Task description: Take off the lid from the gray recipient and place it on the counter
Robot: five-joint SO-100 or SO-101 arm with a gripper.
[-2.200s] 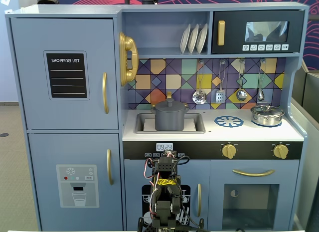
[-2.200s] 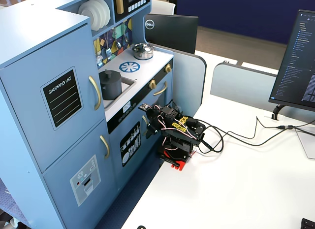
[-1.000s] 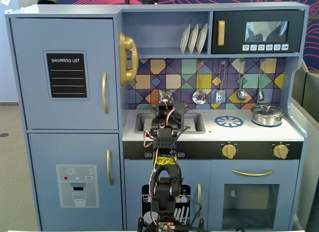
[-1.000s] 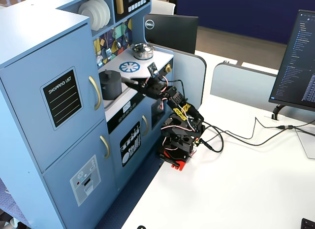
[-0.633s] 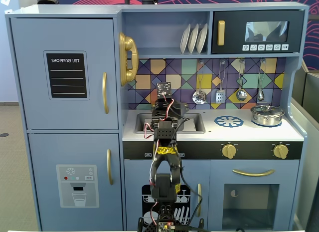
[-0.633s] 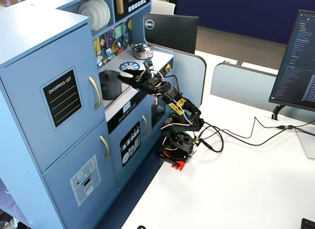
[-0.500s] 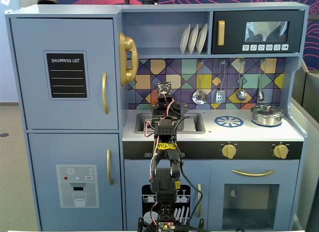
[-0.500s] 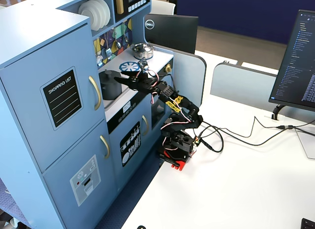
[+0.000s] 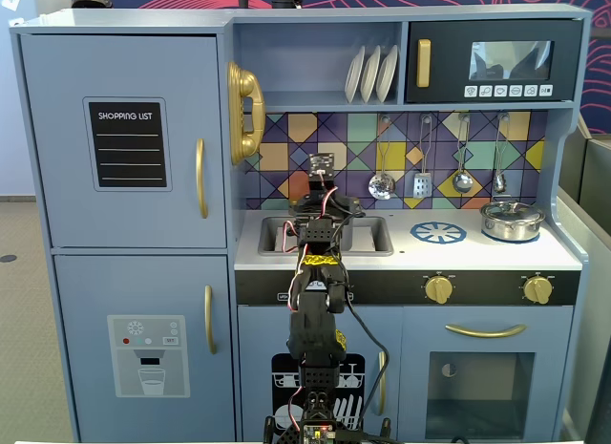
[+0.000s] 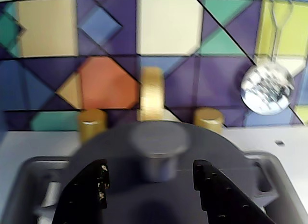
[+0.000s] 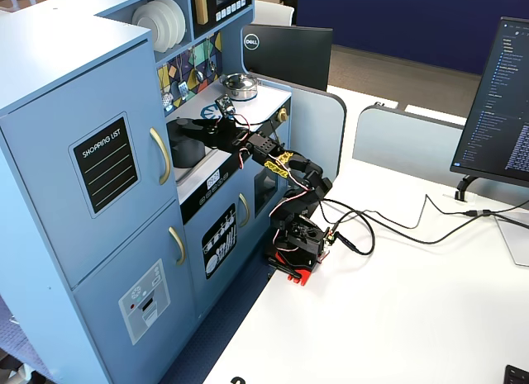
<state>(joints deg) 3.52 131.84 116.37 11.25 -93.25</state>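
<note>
In the wrist view the dark-gray lid (image 10: 159,195) fills the lower middle, with its knob (image 10: 159,144) upright at its centre. My gripper (image 10: 150,170) is open. Its black fingers (image 10: 91,190) stand on either side of the knob, apart from it. The lid sits on the gray recipient (image 11: 183,149), which stands in the sink (image 9: 368,236). In a fixed view my arm hides the pot from the front. My gripper (image 11: 202,128) reaches over the pot's top. The pale counter (image 9: 477,255) carries a blue burner print (image 9: 438,233).
A shiny silver pot (image 9: 511,221) with its own lid stands at the counter's right end. Gold tap knobs (image 10: 91,124) and a faucet (image 10: 152,91) rise just behind the lid. A ladle (image 10: 267,86) and utensils hang on the tiled back wall.
</note>
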